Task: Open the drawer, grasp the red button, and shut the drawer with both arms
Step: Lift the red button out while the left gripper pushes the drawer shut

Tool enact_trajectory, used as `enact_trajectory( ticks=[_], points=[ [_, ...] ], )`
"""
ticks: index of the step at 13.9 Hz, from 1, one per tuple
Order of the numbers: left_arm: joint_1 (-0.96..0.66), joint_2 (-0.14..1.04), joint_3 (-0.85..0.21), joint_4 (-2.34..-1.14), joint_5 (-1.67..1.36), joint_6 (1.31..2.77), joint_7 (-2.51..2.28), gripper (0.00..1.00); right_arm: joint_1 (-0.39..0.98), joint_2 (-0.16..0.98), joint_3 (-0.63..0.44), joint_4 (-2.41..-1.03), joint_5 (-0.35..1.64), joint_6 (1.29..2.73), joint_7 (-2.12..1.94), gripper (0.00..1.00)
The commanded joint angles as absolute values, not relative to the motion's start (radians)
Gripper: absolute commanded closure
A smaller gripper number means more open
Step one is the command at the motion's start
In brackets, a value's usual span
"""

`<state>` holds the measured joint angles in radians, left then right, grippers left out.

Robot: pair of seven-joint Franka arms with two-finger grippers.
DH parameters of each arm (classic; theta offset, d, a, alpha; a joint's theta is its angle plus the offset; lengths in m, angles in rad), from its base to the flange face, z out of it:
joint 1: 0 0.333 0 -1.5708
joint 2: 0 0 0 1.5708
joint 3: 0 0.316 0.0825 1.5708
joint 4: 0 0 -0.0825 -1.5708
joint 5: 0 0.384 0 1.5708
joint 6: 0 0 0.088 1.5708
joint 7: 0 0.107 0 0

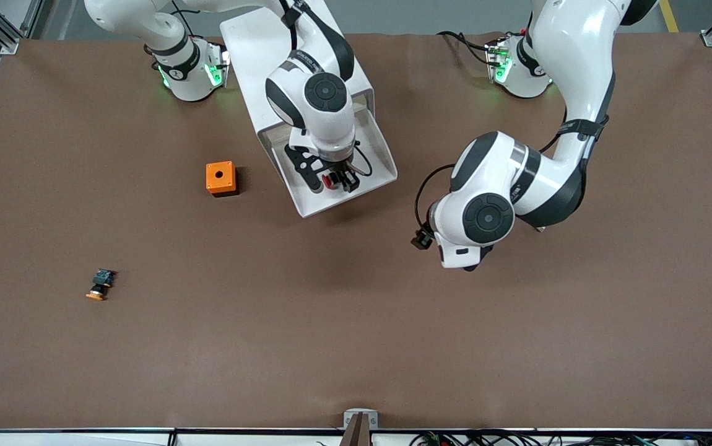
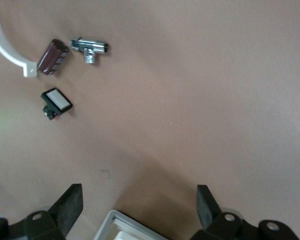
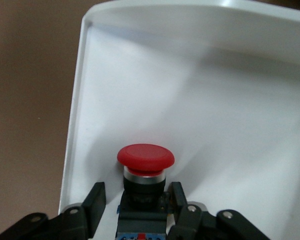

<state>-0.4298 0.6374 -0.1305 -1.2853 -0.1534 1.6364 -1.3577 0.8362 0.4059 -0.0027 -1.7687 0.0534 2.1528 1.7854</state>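
Note:
The white drawer (image 1: 306, 207) stands pulled out of its white cabinet (image 1: 294, 56). The red-capped button (image 3: 145, 156) lies in the drawer with its black body toward my right gripper; its red cap shows in the front view (image 1: 327, 181). My right gripper (image 3: 135, 199) is down in the drawer (image 3: 77, 100), open, with one finger on each side of the button's body and small gaps showing. It also shows in the front view (image 1: 331, 179). My left gripper (image 2: 139, 207) is wide open and empty over bare table, beside the drawer's corner (image 2: 121, 225). In the front view its hand (image 1: 464, 255) hides the fingers.
An orange cube with a hole (image 1: 220, 178) sits beside the drawer toward the right arm's end. An orange-capped button (image 1: 99, 285) lies nearer the camera. The left wrist view shows a chrome fitting (image 2: 90, 48), a dark red cylinder (image 2: 52, 56) and a small white-faced switch (image 2: 56, 102).

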Motion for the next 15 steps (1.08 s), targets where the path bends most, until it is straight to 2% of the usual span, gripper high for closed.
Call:
enact_trajectory(
  ticks=[1,4,7,9,15],
  points=[
    [-0.436,0.634,-0.161,-1.318,-0.132,1.687,-1.267,0.00,0.847,0.417,-0.012,-1.735,0.063,2.138,1.810,1.00],
    [-0.436,0.627,-0.215,-1.402,-0.133,1.839,-1.250,0.00,0.822,0.416,-0.014,-1.675,0.074,2.091,1.801,1.00],
    [-0.434,0.626,-0.259,-1.491,-0.126,1.977,-1.212,0.00,0.737,0.400,-0.017,-1.583,0.072,1.901,1.564,1.00],
    [-0.434,0.627,-0.279,-1.517,-0.126,1.996,-1.177,0.00,0.634,0.364,-0.021,-1.578,0.068,1.818,1.328,1.00],
    [-0.434,0.577,-0.396,-1.612,-0.133,1.996,-1.219,0.00,0.274,0.389,-0.021,-1.606,0.051,1.870,0.644,1.00]
  ],
)
